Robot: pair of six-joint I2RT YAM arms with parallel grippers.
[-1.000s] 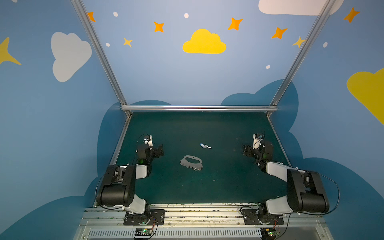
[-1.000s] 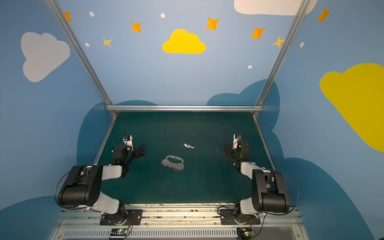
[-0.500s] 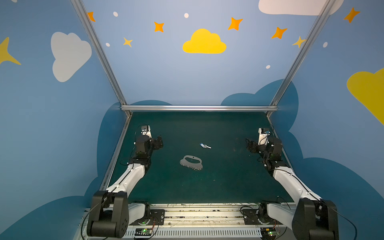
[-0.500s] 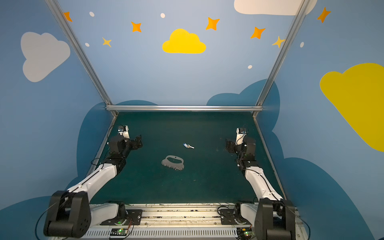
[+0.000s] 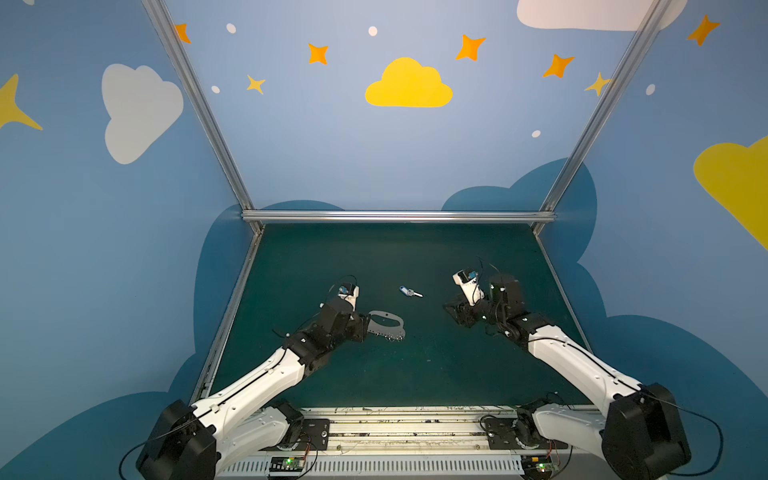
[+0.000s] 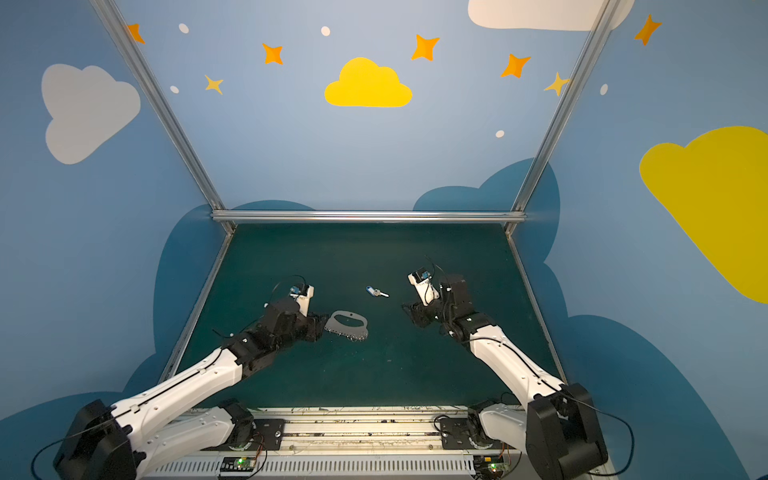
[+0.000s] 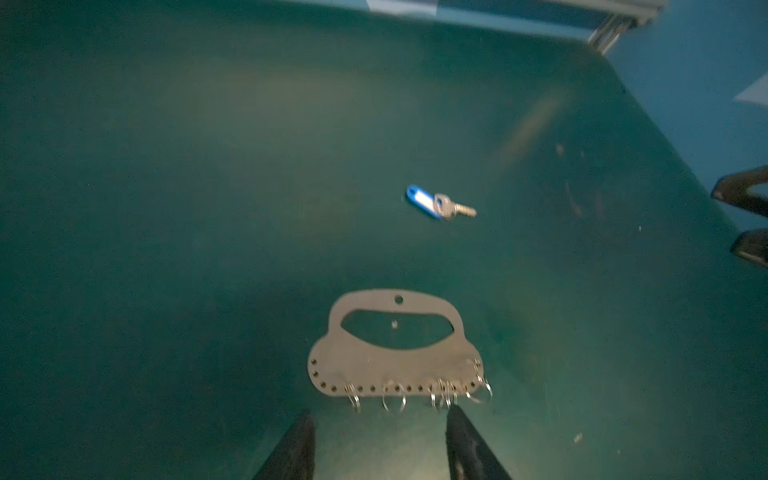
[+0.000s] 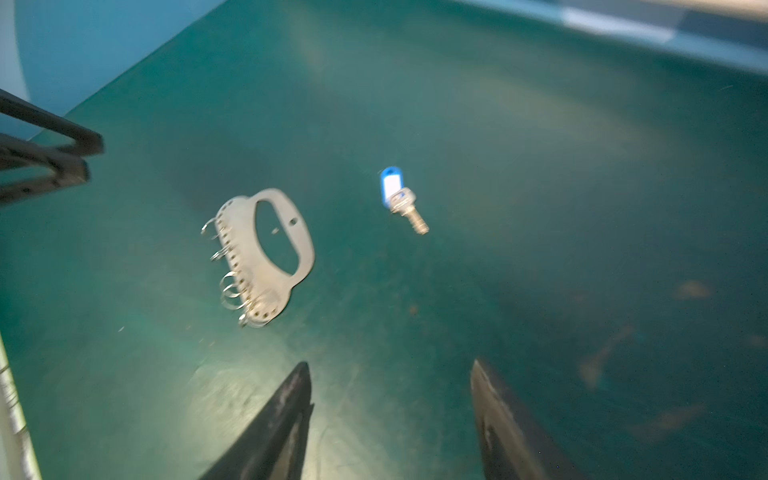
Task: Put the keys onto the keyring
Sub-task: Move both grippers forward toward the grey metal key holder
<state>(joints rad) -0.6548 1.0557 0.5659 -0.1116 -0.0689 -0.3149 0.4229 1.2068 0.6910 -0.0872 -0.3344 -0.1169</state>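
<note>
The key (image 5: 410,291) (image 6: 377,292), with a blue tag and a short silver blade, lies on the green mat near the middle in both top views. The keyring (image 5: 384,331) (image 6: 345,330), a flat grey handbag-shaped plate with small split rings along one edge, lies in front of and left of it. My left gripper (image 5: 365,325) (image 7: 380,413) stands open just short of the ringed edge of the keyring (image 7: 395,365), with nothing between its fingers. My right gripper (image 5: 451,309) (image 8: 390,365) is open to the right of the key (image 8: 401,199) and holds nothing.
The green mat (image 5: 395,374) is bounded by an aluminium rail (image 5: 399,216) at the back, sloping frame rails at the sides and blue walls. The arms' base rail (image 5: 407,428) runs along the front edge.
Both arms have stretched from the sides toward the middle. The left gripper came up to the keyring, the right moved nearer the key. Both pairs of jaws have narrowed.
</note>
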